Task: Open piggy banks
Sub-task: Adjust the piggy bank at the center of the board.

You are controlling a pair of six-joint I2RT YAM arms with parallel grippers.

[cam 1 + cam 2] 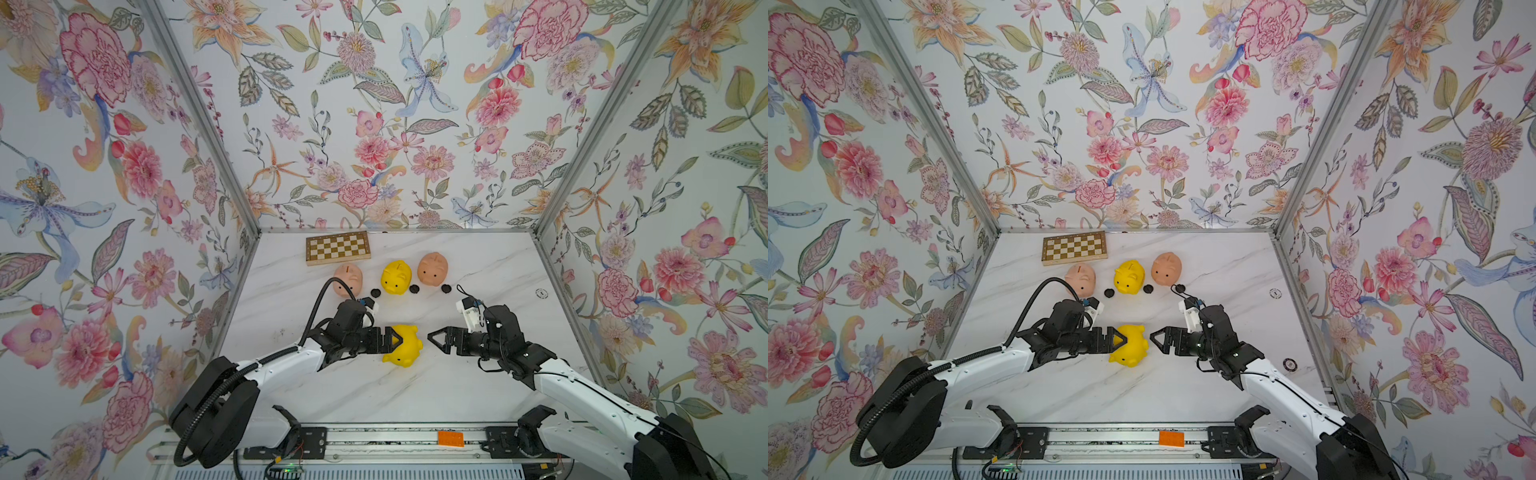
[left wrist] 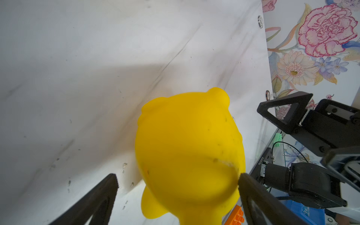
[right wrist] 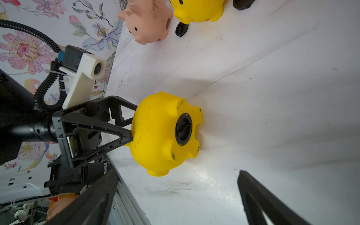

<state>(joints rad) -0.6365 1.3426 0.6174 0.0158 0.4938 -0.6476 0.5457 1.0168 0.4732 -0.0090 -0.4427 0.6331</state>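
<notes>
**Top views.** A bright yellow rounded plastic piggy bank (image 1: 406, 348) is seen lying on its side near the middle of the white marble-patterned table (image 1: 478, 386), between the two arms. The left gripper (image 1: 395, 340) is set against it. The right gripper (image 1: 434, 341) is held just beside it, not touching, with jaws spread and empty.

Farther back, three more banks are stood upright in a row: a peach-pink plastic pig (image 1: 348, 279), a second yellow pig (image 1: 396, 277) and another peach-pink pig (image 1: 432, 269). Three small black round loose plugs (image 1: 414, 289) are laid on the table just in front of that row (roughly one per pig). A brown-and-cream checkered chessboard (image 1: 338, 247) is placed behind, by the back wall. The same layout is seen in both top views.

**Left wrist.** The tipped yellow pig (image 2: 187, 146) is seen close up, smooth, slightly glossy and marked with dark scuffs. The left gripper's jaws are spread wide. One finger (image 2: 247, 183) touches the pig's flank and the other (image 2: 105, 192) is clear of it, with table showing between. Nothing is clamped.

**Right wrist.** The pig's belly is turned toward this camera. A black round seated plug (image 3: 183, 129) is fitted in its hole among the stubby feet. The left gripper's fingertips are seen at the side opposite the belly. The right gripper's own fingers (image 3: 259, 196) are seen well apart, with nothing between them.
</notes>
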